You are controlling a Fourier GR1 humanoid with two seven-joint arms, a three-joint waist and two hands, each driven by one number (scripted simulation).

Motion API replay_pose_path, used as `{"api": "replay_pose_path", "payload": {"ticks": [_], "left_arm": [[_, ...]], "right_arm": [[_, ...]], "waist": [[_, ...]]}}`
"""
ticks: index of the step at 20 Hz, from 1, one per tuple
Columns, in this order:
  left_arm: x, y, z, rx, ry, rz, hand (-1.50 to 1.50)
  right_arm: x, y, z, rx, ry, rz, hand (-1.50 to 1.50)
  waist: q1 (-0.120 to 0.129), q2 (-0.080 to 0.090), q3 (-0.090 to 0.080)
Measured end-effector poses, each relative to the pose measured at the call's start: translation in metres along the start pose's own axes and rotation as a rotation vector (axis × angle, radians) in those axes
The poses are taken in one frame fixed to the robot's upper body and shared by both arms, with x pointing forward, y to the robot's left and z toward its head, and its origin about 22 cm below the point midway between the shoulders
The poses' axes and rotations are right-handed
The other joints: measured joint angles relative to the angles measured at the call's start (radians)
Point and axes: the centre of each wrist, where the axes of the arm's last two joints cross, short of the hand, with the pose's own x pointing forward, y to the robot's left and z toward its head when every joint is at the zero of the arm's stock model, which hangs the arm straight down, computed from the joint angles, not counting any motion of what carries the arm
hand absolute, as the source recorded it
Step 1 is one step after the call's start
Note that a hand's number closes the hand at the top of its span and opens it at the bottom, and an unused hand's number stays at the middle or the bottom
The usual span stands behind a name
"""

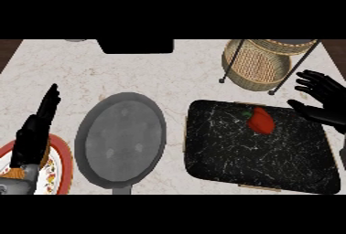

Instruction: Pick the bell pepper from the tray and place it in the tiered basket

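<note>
counter (169, 68): pale marbled top that carries everything else.
tray (229, 151): black slab with white veining, at the near right.
pan (121, 137): grey and round, in the middle, just left of the tray, its handle pointing near.
tiered basket (260, 64): woven wicker on a dark wire frame, at the far right, beyond the tray's far edge.
dark block (135, 45): at the far edge, cut off by the view.
plate (62, 160): red-rimmed and patterned, at the near left corner, partly under the left forearm.
right hand (327, 103): at the right edge, fingers spread wide and holding nothing, thumb by the tray's far right corner.
left hand (37, 132): fingers straight and pressed together, pointing far, above the plate, holding nothing.
bell pepper (262, 121): red with a green stem, lying on the far part of the tray, near the right thumb but apart from it.
</note>
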Motion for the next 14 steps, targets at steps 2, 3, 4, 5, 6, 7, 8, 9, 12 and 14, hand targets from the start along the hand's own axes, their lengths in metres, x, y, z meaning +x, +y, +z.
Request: {"api": "replay_pose_path", "payload": {"ticks": [2,3,4,5,6,7,8,9,12,14], "left_arm": [[0.002,-0.003,-0.009,-0.002,0.006,0.004,0.00],[0.002,-0.003,-0.011,-0.008,0.009,0.005,0.00],[0.004,-0.004,-0.013,-0.010,0.007,0.008,0.00],[0.003,-0.005,-0.012,-0.015,0.009,0.005,0.00],[0.002,-0.008,-0.011,-0.020,0.008,0.005,0.00],[0.003,-0.010,-0.012,-0.026,0.007,0.005,0.00],[0.002,-0.012,-0.011,-0.032,0.007,0.005,0.00],[0.004,-0.012,-0.012,-0.037,0.004,0.006,0.00],[0.008,-0.013,-0.017,-0.034,-0.001,0.003,0.00],[0.009,-0.016,-0.019,-0.041,-0.002,0.008,0.00]], "right_arm": [[0.014,-0.022,0.002,0.005,0.000,0.038,-1.50],[0.023,-0.031,0.002,0.016,0.003,0.063,-1.50],[0.030,-0.041,0.003,0.039,0.002,0.098,-1.50],[0.041,-0.050,0.004,0.069,0.011,0.142,-1.50],[0.053,-0.054,0.002,0.106,0.021,0.190,-1.50],[0.064,-0.057,0.002,0.150,0.032,0.246,-1.50],[0.072,-0.059,0.002,0.193,0.046,0.302,-1.50],[0.086,-0.060,0.000,0.230,0.059,0.357,-1.50],[0.115,-0.058,-0.003,0.343,0.100,0.492,-1.50],[0.128,-0.050,-0.008,0.396,0.125,0.562,-1.50]], "waist": [[0.001,-0.002,0.000],[0.002,-0.002,-0.001],[0.004,-0.003,-0.001],[0.005,-0.003,-0.001],[0.009,-0.003,-0.001],[0.010,-0.004,-0.002],[0.014,-0.004,-0.002],[0.018,-0.003,-0.002],[0.022,-0.003,-0.002],[0.025,-0.003,-0.002]]}}
